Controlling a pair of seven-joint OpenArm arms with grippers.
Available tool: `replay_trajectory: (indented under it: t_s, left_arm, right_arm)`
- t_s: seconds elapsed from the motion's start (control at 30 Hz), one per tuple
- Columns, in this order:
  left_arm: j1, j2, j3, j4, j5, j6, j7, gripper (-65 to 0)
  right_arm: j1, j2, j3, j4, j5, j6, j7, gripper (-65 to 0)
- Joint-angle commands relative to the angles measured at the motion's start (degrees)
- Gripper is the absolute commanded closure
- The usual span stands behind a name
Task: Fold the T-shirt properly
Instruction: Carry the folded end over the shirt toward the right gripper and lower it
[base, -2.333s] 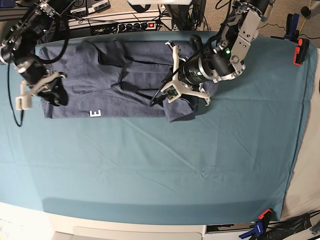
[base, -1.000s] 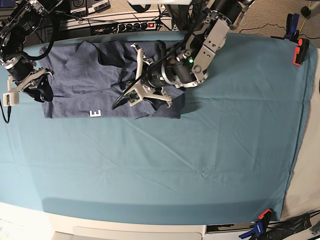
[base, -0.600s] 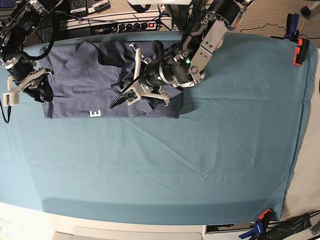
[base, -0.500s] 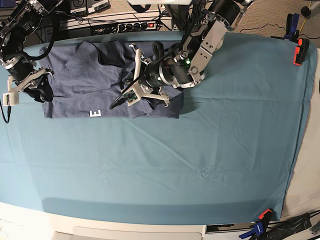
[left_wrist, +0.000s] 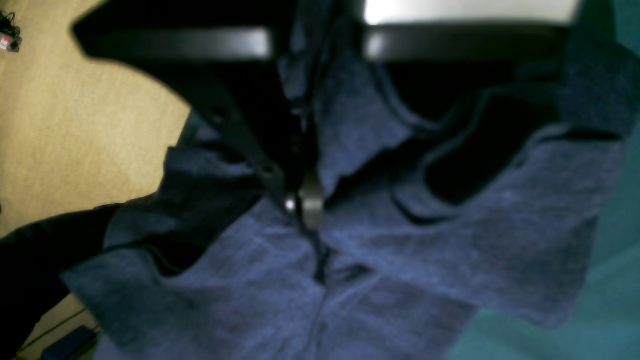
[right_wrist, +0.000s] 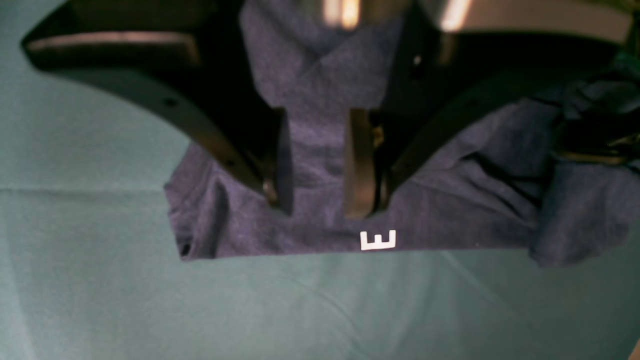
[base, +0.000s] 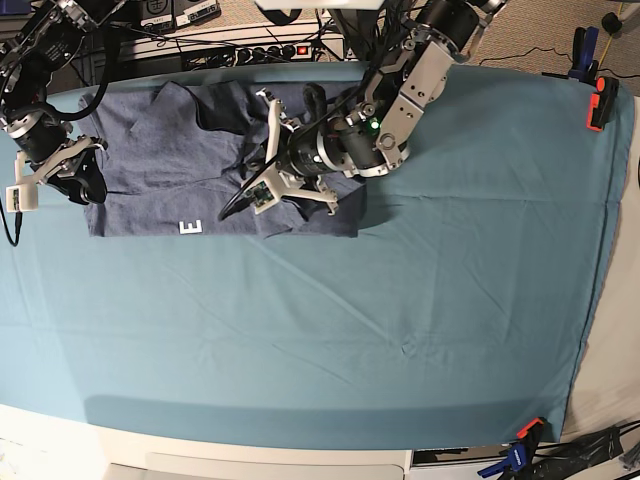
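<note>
The slate-blue T-shirt (base: 160, 150) lies bunched at the table's back left, with one white letter E (base: 190, 227) showing near its front edge. My left gripper (base: 240, 195) is over the shirt's right half. In the left wrist view it (left_wrist: 301, 206) is shut on a raised fold of the shirt (left_wrist: 500, 235). My right gripper (base: 88, 185) is at the shirt's left edge. In the right wrist view it (right_wrist: 315, 200) has its jaws a little apart over the shirt (right_wrist: 450, 200), just behind the E (right_wrist: 377, 240).
The teal table cloth (base: 400, 330) covers the table. An orange clamp (base: 600, 100) holds its back right corner and a blue and orange clamp (base: 520, 450) its front right. A power strip and cables (base: 270, 50) lie behind the table.
My left gripper has carried the shirt's right part leftward over the body, drifting slightly further left in the last second. My right gripper shifted a little left and up, then stayed still.
</note>
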Motion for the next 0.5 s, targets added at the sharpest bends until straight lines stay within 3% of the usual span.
replay_trajectory:
  t_s: [0.0,0.37,0.47]
  left_arm:
    - [-0.9,1.6,0.0,0.9,-1.0,-0.1,-1.9,0.0]
    - [-1.9,2.6,0.0,0.9,-0.1,-0.1,-1.9,0.0]
    - [-1.8,2.6,0.0,0.9,-0.3,-2.1,-1.8,0.0]
  right_arm:
    - [0.3,1.2,0.3,0.8,1.2,0.1,1.3,-18.6]
    - [0.3,1.2,0.3,0.8,1.2,0.1,1.3,-18.6]
    - [0.3,1.2,0.3,0.8,1.2,0.1,1.3,-18.6]
